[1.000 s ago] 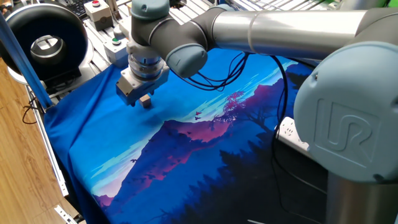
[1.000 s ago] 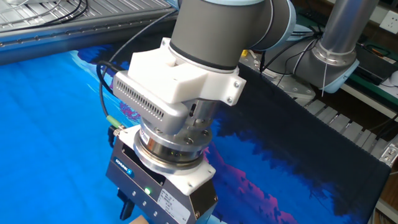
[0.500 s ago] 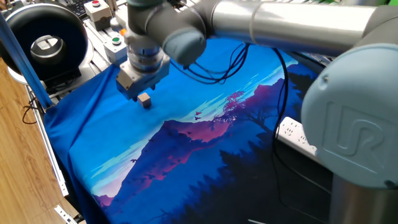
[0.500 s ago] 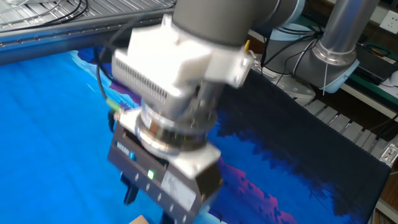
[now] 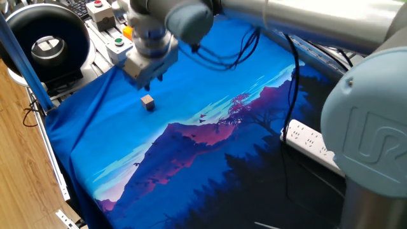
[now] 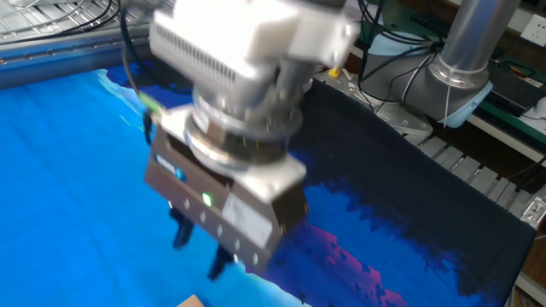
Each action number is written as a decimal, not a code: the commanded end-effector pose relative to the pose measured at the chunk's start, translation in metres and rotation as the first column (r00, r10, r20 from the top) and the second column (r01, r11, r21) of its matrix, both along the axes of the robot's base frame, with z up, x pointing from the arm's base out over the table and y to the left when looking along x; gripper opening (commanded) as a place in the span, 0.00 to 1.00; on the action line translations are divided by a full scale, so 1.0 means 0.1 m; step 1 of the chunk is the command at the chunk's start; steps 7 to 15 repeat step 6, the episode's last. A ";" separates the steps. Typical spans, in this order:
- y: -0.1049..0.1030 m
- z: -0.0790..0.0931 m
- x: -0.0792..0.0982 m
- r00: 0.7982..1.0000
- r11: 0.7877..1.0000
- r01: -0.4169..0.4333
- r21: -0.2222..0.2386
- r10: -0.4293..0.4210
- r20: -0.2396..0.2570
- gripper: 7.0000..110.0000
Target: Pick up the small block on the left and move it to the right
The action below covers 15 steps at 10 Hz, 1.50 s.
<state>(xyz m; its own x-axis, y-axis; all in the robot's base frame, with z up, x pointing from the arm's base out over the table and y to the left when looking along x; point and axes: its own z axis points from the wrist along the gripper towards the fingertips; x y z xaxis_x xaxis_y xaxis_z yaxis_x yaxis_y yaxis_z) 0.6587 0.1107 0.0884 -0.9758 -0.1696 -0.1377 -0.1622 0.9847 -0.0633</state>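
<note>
The small block [image 5: 148, 102] is a tiny tan cube lying on the blue printed cloth [image 5: 191, 152], near its left end. My gripper [image 5: 148, 81] hangs just above and slightly behind it, apart from it, with its fingers spread and nothing between them. In the other fixed view the gripper [image 6: 201, 249] is blurred by motion, with two dark fingertips [image 6: 181, 235] pointing down. The block [image 6: 190, 301] just shows at the bottom edge, below the fingers.
A black round device [image 5: 44, 41] stands at the back left. Boxes with round buttons [image 5: 117, 46] sit behind the cloth's left corner. A white power strip [image 5: 310, 141] and black cables [image 5: 222, 63] lie at the right. The table's left edge drops to a wooden floor.
My gripper has risen straight up off the small block, which stays on the cloth where it was. The fingers now stand clear above it.
</note>
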 end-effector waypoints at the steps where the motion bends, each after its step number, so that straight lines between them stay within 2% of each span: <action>1: -0.29 0.51 0.04 0.995 0.995 -0.078 -0.065 0.074 -0.061 0.15; 2: -0.25 0.61 0.04 0.995 0.996 -0.068 -0.053 0.063 -0.083 0.15; 3: -0.26 0.62 0.07 0.994 0.995 -0.073 -0.069 0.067 -0.083 0.15; 5: -0.14 0.52 0.21 0.994 0.995 -0.096 -0.030 0.095 -0.058 0.15; 6: -0.12 0.47 0.27 0.993 0.993 -0.110 -0.034 0.109 -0.051 0.00; 15: -0.12 0.47 0.27 0.993 0.993 -0.110 -0.034 0.109 -0.051 0.00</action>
